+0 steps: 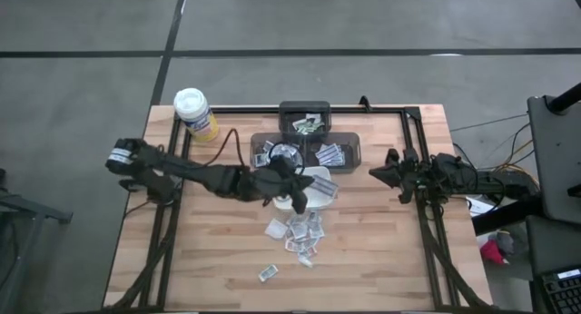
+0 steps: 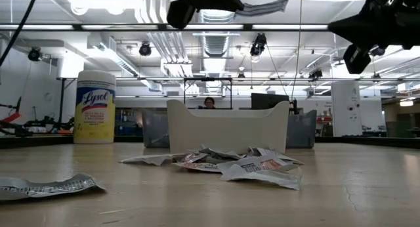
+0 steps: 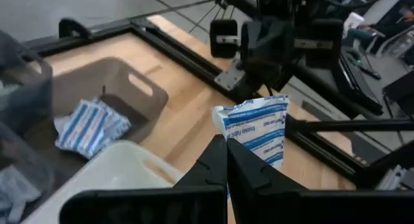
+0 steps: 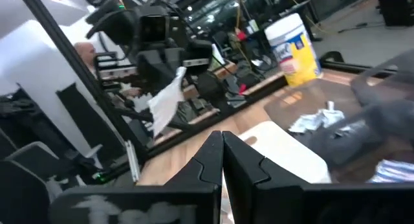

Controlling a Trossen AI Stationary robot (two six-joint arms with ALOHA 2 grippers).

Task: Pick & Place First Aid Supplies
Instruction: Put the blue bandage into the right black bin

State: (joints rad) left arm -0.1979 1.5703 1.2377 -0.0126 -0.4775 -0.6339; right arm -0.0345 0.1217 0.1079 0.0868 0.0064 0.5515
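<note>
My left gripper [image 1: 292, 181] hangs over the white dish [image 1: 320, 198], shut on a white packet with blue print [image 3: 257, 128]. That packet shows again in the right wrist view [image 4: 165, 101]. More first aid packets lie in a loose pile [image 1: 300, 232] on the wood just in front of the dish, and in the low view this pile [image 2: 230, 163] sits before the dish [image 2: 226, 125]. A single packet [image 1: 268, 272] lies nearer the table's near edge. My right gripper [image 1: 379, 173] waits shut, in the air near the table's right side, touching nothing. My left gripper pinches one end of the blue-printed packet [image 3: 240, 153] between its two fingertips [image 3: 217, 160]. The rest of the packet sticks out past the fingertips, toward the table's right. It is lifted clear, above the dish.
Three dark bins stand behind the dish: one holds blue-striped packets [image 3: 90, 123], one greenish items [image 1: 306, 124], one a mixed lot [image 1: 280, 153]. A yellow canister with a white lid [image 1: 195, 113] stands at the far left corner. A black frame [image 1: 418, 151] rims the table. Bare wood lies left and right of the pile.
</note>
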